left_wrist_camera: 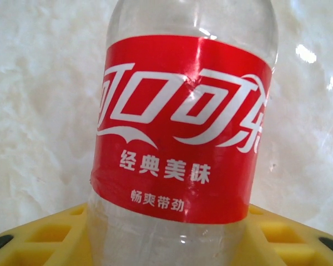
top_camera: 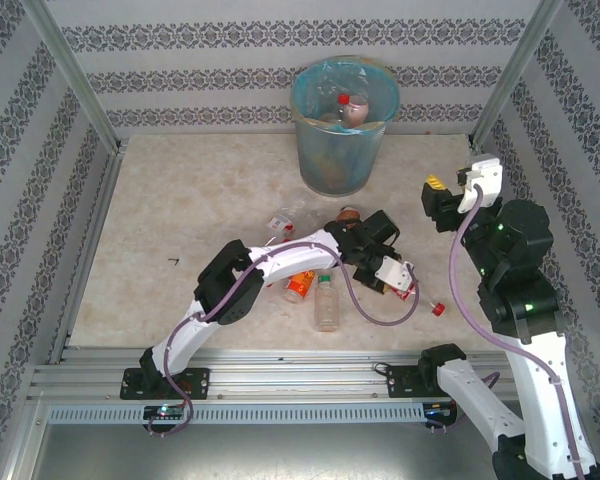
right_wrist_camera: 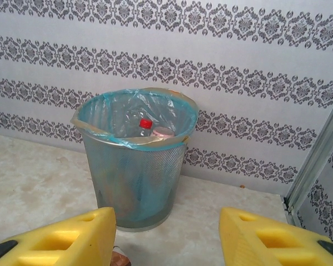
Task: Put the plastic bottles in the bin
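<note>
Left wrist view is showing a red-label bottle sitting between the left jaws; I cannot tell if they are squeezing it. It is lying on the worktop in front of the bin. Other bottles are lying in front of the bin too. The right jaws are standing spread and empty, facing the bin.

The bottle is clear, glossy plastic with a shiny red label. The bin is grey metal mesh, lined with thin, wrinkled blue plastic. The table looks like smooth pale stone.
</note>
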Robot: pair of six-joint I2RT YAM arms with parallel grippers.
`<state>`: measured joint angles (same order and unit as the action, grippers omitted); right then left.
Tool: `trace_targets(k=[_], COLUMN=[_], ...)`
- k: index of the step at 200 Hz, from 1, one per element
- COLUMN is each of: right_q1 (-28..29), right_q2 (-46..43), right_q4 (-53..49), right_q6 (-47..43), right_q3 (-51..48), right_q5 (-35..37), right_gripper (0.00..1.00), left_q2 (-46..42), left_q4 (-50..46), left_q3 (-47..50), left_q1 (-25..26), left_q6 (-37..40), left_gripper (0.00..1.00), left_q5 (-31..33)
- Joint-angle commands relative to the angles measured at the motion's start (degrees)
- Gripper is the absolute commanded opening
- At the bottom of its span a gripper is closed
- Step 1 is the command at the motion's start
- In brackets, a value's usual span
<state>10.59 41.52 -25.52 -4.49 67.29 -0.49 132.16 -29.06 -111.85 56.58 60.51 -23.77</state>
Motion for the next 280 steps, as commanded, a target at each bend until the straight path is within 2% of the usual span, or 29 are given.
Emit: trace_targets(k=[1,36,40,48,76,91,146,168,184,209,226,244,280], right_q1=[-0.5,-0.5,-0.5,-0.5,-0.5,-0.5,-0.5,-0.5,-0.5,-0.4,0.0,1.0,2.1], right_q2=[-1.0,-0.7,-0.7,-0.5,-0.1,0.5,4.2,7.6,10.6,15.6,18.5,20.6,21.6], right_q4=[-0.1,-0.3,-0.4,-0.3,0.6,1.0,0.0,-0.7,-0.8,0.7,2.2,2.1,0.6], right_q6=[-0.5,-0.3,-0.3,-0.4,-0.2,0.2,5.9,9.8,13.2,18.7,21.2,21.6,22.7], right_q3=[1.5,4.9,5.3,6.2,8.3,9.4,14.8,17.4,19.5,21.8,23.2,24.7,25.8], right_q5=[-0.1,-1.3,-1.3,-1.7,-2.2,-2.5,-8.3,-13.3,-19.7,-28.2,-30.8,-30.1,-20.1], right_gripper=[0.53,0.53,0.53,0.53,0.53,0.54,0.56,0.57,0.60,0.60,0.60,0.60,0.60], left_q2=[-5.8,-10.7,-11.4,-13.0,-20.3,-23.1,-30.2,-32.6,-34.2,-36.5,-37.9,-39.6,-43.4], left_q4=[2.3,7.9,9.1,12.2,32.1,38.3,40.7,39.7,41.0,42.1,42.2,43.8,46.8], left_q3=[-1.5,2.2,3.0,4.9,17.0,20.5,23.9,24.7,25.9,27.4,28.6,30.8,35.7], left_q1=[0.5,-0.1,-0.1,-0.4,-1.2,-2.2,-6.6,-8.8,-10.5,-11.5,-11.9,-12.7,-14.4], left_q6=[-4.0,-9.4,-10.3,-12.5,-21.4,-26.8,-46.0,-54.3,-59.8,-62.7,-64.3,-67.2,-70.3], left_gripper=[0.41,0.31,0.26,0.00,0.00,0.00,0.00,0.00,0.00,0.00,0.00,0.00,0.00], left_q5=[-3.1,-1.1,-1.1,-0.5,4.1,6.3,12.5,11.5,7.9,4.6,4.5,4.4,3.1])
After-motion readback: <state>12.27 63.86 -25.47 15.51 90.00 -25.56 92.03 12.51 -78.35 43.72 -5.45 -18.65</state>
